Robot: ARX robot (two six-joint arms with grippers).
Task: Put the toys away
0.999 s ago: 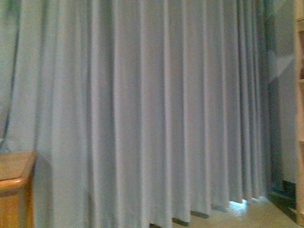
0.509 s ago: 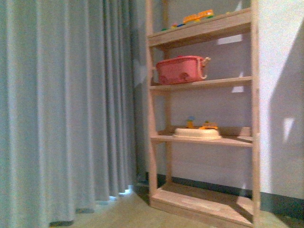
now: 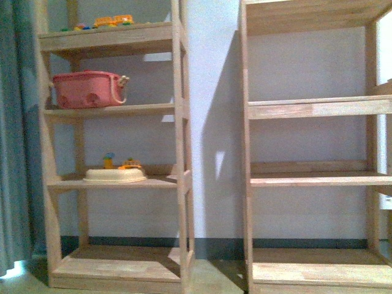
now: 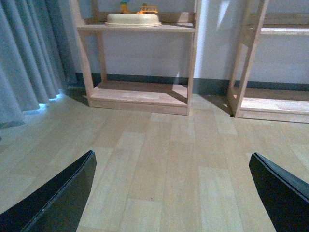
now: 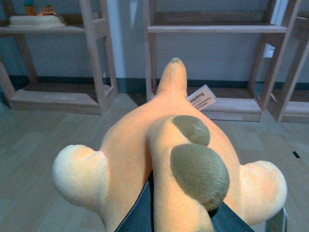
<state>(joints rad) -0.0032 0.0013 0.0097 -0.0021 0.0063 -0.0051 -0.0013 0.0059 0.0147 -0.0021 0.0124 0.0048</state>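
Note:
The orange plush animal (image 5: 159,159) fills the right wrist view, fuzzy, with brown patches, pale stubby limbs and a white tag. My right gripper (image 5: 178,212) is shut on it, its dark fingers (image 5: 137,215) pressed into the fabric, and holds it above the floor in front of the wooden shelves. My left gripper (image 4: 171,193) is open over bare wood-look floor, with nothing between its black fingers (image 4: 58,198). Neither arm nor the plush shows in the front view.
Two wooden shelf units stand against the wall, the left unit (image 3: 177,147) and the right unit (image 3: 245,147). The left one holds a pink basket (image 3: 86,89), a cream tray with small figures (image 3: 115,174) and small toys on top (image 3: 110,21). A grey curtain (image 3: 12,153) hangs at far left.
The front view has swung right, from the grey curtain alone, past the first shelf unit, to both shelf units facing me.

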